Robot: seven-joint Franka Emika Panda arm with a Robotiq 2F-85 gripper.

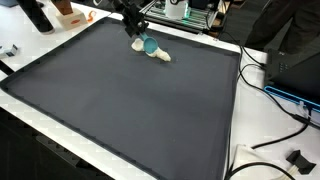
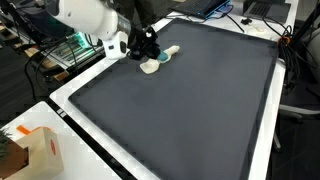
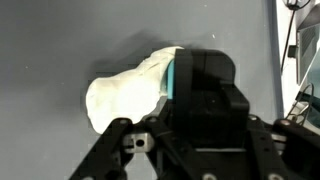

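My gripper (image 3: 204,62) fills the lower middle of the wrist view. Its two black fingers stand about half open. A teal object (image 3: 171,82) shows as a narrow strip against the left side of the fingers, most of it hidden under them. A cream soft lump (image 3: 125,92) lies on the dark mat (image 3: 70,40), touching the teal object on its left. In both exterior views the gripper (image 1: 138,33) (image 2: 150,50) hangs low over the teal object (image 1: 148,44) (image 2: 166,52) and the cream lump (image 1: 161,55) (image 2: 151,66), near the mat's far edge.
The big dark mat (image 1: 130,105) covers most of a white table (image 1: 240,150). Cables and a black plug (image 1: 296,158) lie off one side of it. A cardboard box (image 2: 38,150) stands by a corner, and equipment racks (image 1: 185,12) stand behind the far edge.
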